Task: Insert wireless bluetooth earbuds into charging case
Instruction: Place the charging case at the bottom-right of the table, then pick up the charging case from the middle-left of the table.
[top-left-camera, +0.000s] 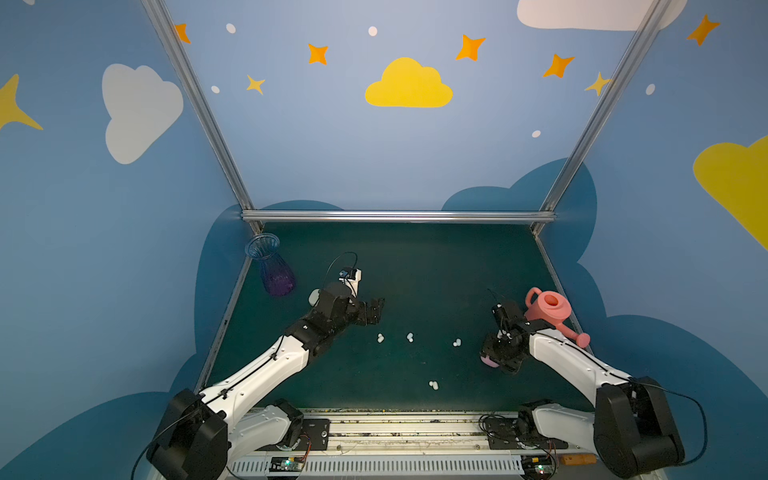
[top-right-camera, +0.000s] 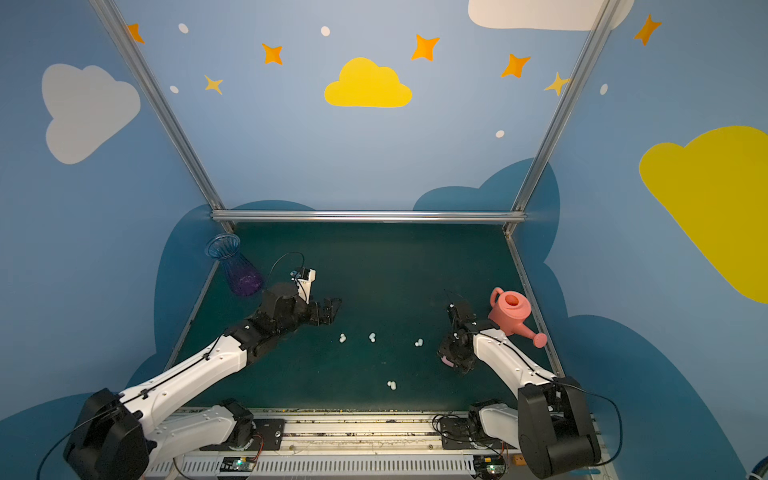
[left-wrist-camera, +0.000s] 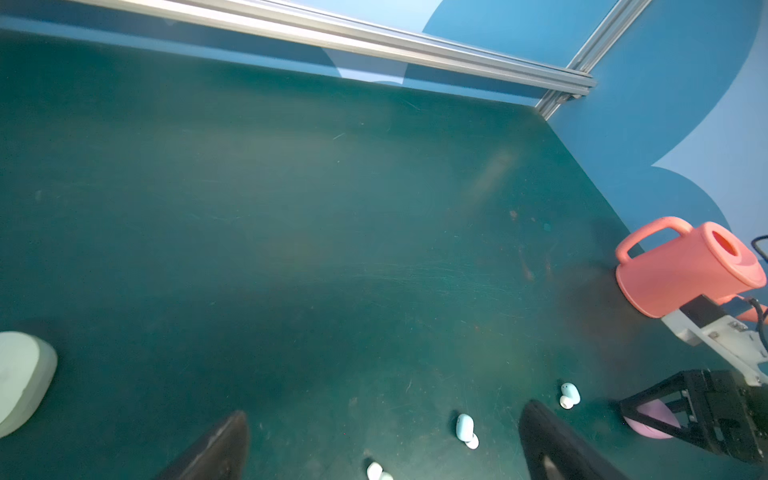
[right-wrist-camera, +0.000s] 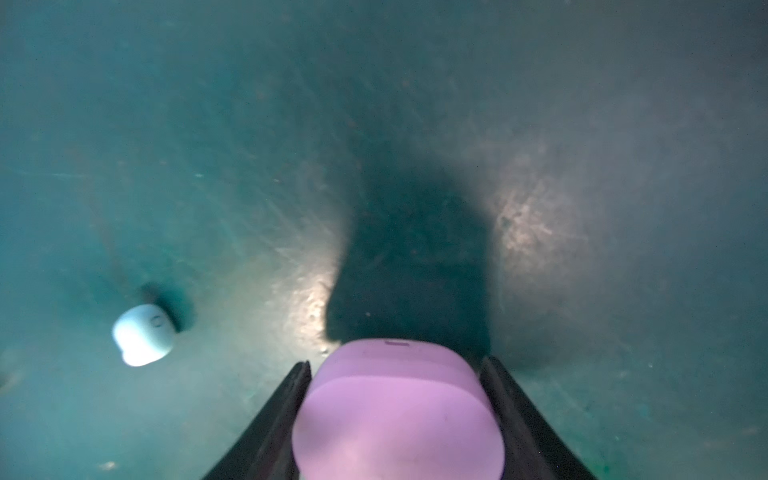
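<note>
Several small whitish earbuds lie loose on the green mat (top-left-camera: 415, 270): one (top-left-camera: 380, 338), one (top-left-camera: 410, 337), one (top-left-camera: 456, 343), and one nearer the front (top-left-camera: 433, 385). My right gripper (top-left-camera: 494, 358) is shut on a lilac-pink charging case (right-wrist-camera: 399, 415), lid closed, held just above the mat at the right. An earbud (right-wrist-camera: 143, 334) lies beside it. My left gripper (left-wrist-camera: 384, 411) stands open over the mat with nothing between its fingers, just behind the earbud (left-wrist-camera: 465, 430) and another (left-wrist-camera: 376, 471). A pale green case (top-left-camera: 313, 296) rests by the left wrist.
A blue-purple glass vase (top-left-camera: 272, 266) stands at the back left corner. A pink watering can (top-left-camera: 548, 311) stands by the right wall, close behind my right arm. An aluminium rail (top-left-camera: 395, 216) bounds the mat at the back.
</note>
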